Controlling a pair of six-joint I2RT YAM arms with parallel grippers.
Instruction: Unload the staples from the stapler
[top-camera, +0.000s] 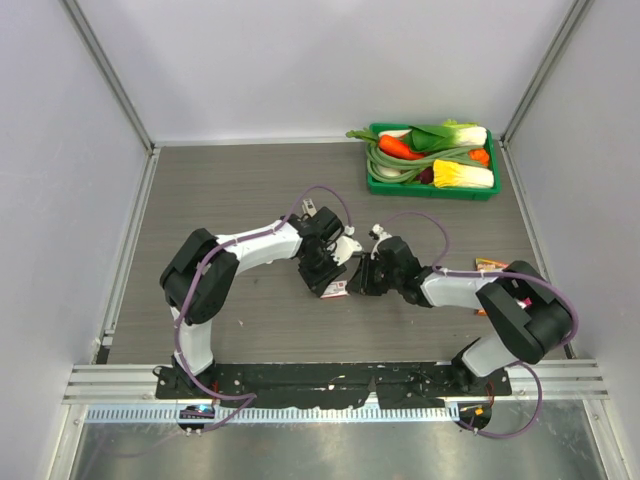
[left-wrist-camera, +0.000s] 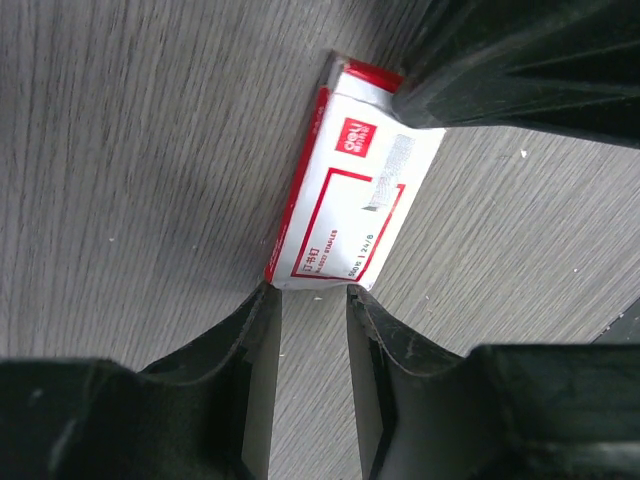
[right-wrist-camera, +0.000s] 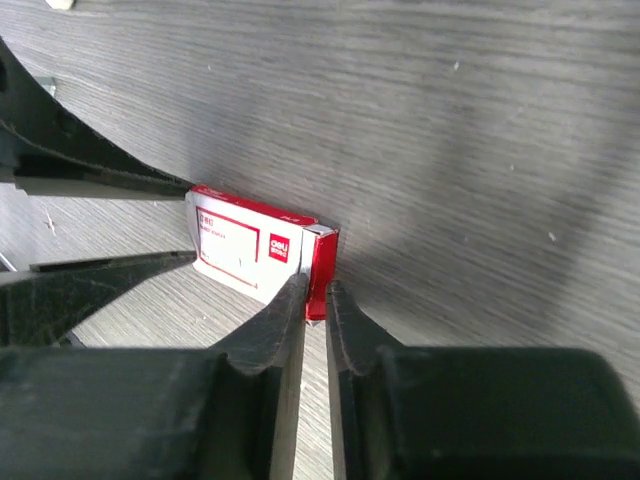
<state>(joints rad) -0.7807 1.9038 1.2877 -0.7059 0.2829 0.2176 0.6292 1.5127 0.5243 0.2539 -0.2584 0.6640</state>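
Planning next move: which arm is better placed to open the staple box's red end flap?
Right: its fingers nip the red flap; left fingers flank the staple box opposite.

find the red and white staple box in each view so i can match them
top external: staple box, small pale patch just below the middle of the table.
left wrist: centre, from the fingertips of the left gripper up to the top edge.
right wrist: left of centre, red end between the fingertips of the right gripper.
shared landmark: the right gripper on the box's red end.
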